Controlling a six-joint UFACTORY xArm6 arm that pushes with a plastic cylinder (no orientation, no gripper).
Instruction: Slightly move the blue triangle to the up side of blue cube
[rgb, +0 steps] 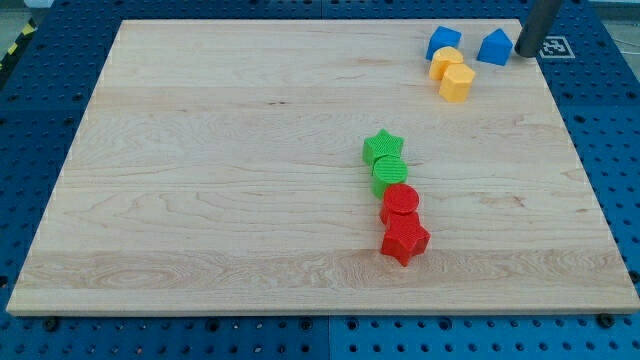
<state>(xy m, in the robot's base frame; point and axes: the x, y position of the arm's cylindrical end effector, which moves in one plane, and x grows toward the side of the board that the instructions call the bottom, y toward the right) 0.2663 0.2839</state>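
One blue triangle (494, 47) is sitting just left of my tip (526, 55), gripping nothing, and right of the blue cube (443, 42).

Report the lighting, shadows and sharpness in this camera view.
Camera view: even, soft light on the wooden board, no glare; the blue triangle, blue cube and red star cast only faint, short shadows; blocks look sharp; my tip is dark with slightly soft edges, just right of the triangle.
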